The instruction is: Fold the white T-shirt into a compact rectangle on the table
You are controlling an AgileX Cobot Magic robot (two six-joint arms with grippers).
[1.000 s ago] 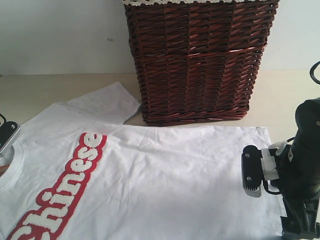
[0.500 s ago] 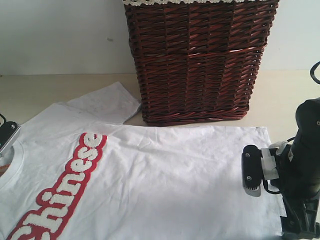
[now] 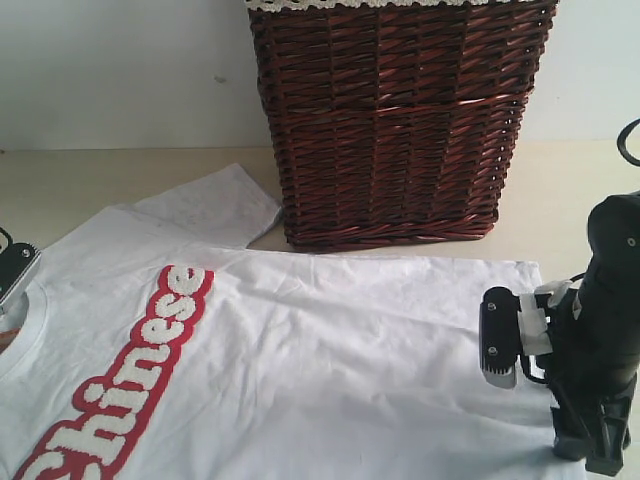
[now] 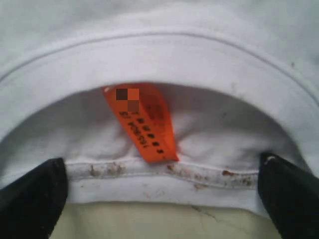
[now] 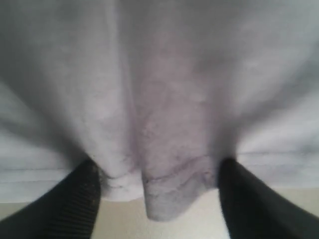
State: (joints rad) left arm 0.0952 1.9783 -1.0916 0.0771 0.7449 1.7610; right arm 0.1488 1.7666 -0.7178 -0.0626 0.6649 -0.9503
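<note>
T-shirt (image 3: pixel 330 340) lies spread flat on the table (image 3: pixel 90 180), collar at the left, hem at the right, its far edge just in front of the basket (image 3: pixel 400 130). At the left, your left gripper (image 4: pixel 162 199) has its jaws wide apart, straddling the ribbed neckband (image 4: pixel 159 55) where the glossy orange tag (image 4: pixel 142 122) is stitched. If you shut there you may catch only one layer of the collar, and the limp knit below would sag and twist. The fuzzy lettering (image 3: pixel 130 370), raised white pile edged in red, looks thicker and stiffer than the plain cloth, so a fold line across it is likely to bulge. The far sleeve (image 3: pixel 215 205) lies thin and slack close to the basket's foot and could drag or flip under. The basket is rigid, rough dark wicker with a lace trim (image 3: pixel 380 3); cloth lifted too far back may snag on it. At the right, your right gripper (image 5: pixel 159 199) has its jaws part way apart, with a soft pleat of the hem (image 5: pixel 169 194) bunched between them and not visibly pinched. Such a loose gather can slip out, or hold one layer only. The table looks smooth, so the shirt will likely slide if one side pulls first.
</note>
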